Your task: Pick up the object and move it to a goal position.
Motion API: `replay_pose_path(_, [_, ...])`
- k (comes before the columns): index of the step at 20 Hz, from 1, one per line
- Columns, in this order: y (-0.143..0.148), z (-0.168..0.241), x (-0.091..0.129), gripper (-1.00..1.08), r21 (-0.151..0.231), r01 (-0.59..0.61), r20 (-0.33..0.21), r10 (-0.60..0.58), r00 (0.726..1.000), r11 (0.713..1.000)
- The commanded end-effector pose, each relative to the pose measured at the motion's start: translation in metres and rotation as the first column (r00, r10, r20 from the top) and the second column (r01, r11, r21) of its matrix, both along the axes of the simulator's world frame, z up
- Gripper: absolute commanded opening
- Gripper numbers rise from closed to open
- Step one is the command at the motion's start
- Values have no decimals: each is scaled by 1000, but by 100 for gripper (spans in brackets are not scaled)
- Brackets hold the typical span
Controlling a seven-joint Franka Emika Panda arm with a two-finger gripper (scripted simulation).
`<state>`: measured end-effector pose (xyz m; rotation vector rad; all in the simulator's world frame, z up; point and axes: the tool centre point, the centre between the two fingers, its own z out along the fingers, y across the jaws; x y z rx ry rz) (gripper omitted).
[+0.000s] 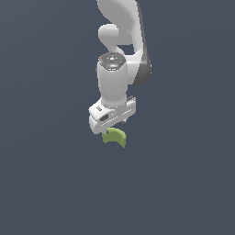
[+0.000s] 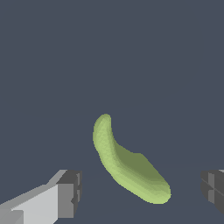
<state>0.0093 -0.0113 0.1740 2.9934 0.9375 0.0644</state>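
The object (image 1: pixel 115 137) is a small light-green curved block lying on the dark grey floor, directly under the white hand. In the wrist view the object (image 2: pixel 127 164) lies between the two dark fingertips, touching neither. My gripper (image 2: pixel 141 190) is open, with one fingertip (image 2: pixel 70 192) on one side and the other fingertip (image 2: pixel 213 190) far off on the opposite side. In the exterior view my gripper (image 1: pixel 114 125) hangs just above the block, and its fingertips are mostly hidden by the hand.
The plain dark grey floor (image 1: pixel 183 183) surrounds the block on all sides. The white arm (image 1: pixel 124 41) rises straight up behind the hand.
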Motion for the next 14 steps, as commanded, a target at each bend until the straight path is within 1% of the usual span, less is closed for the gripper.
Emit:
replay_pose_path(1, [-1, -3, -1, 100, -4, -70, -4, 70, 998, 998])
replay_pose_path(4, [-1, -6, -2, 100, -7, -152, -9, 152, 988, 988])
replay_pose_path(7, [-2, -10, -4, 100, -10, -233, -14, 233, 972, 972])
replay_pose_path(10, [-2, -13, -5, 100, -12, -313, -19, 313, 950, 950])
replay_pose_path(14, [-3, -18, -7, 100, -13, -415, -26, 415, 909, 910])
